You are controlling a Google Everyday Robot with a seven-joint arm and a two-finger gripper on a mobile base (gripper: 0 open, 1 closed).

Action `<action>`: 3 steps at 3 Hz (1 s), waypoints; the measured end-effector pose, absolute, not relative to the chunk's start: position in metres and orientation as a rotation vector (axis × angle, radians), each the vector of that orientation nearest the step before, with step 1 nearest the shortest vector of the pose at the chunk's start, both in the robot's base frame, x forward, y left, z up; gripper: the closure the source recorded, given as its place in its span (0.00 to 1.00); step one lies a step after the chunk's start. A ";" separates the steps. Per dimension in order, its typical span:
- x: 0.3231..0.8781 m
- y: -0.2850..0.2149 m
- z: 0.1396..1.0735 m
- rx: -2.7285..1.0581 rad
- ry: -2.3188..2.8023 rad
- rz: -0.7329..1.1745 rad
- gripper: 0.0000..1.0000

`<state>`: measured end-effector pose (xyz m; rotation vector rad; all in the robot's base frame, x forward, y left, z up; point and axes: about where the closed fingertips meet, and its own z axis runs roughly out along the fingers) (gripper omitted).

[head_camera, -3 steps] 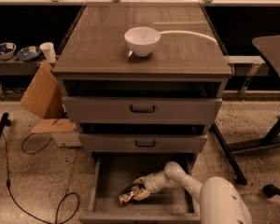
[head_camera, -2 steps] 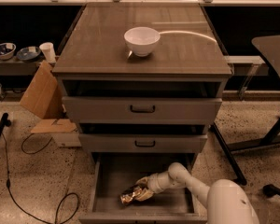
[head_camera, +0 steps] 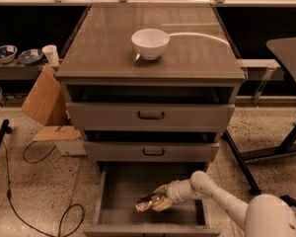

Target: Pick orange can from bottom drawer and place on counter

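Note:
The orange can [head_camera: 145, 204] lies tilted on its side over the floor of the open bottom drawer [head_camera: 123, 189], near the middle front. My gripper [head_camera: 159, 200] reaches into the drawer from the right and is shut on the can's right end. The white arm [head_camera: 212, 191] runs from the lower right corner into the drawer. The counter [head_camera: 103, 48] is the wood-grain top of the grey cabinet, above the two upper drawers, which stand slightly ajar.
A white bowl [head_camera: 150, 43] stands on the counter near its middle. Cardboard [head_camera: 44, 100] and a black cable [head_camera: 37, 157] lie on the floor to the left. A shelf with bowls and a cup [head_camera: 51, 55] is at far left. A black table leg [head_camera: 286, 142] stands at right.
The arm's elbow has shifted to the right. The gripper and the can have moved slightly right and up inside the drawer.

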<state>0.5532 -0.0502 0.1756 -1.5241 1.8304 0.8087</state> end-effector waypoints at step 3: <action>0.568 -0.093 0.345 -1.566 1.906 0.622 1.00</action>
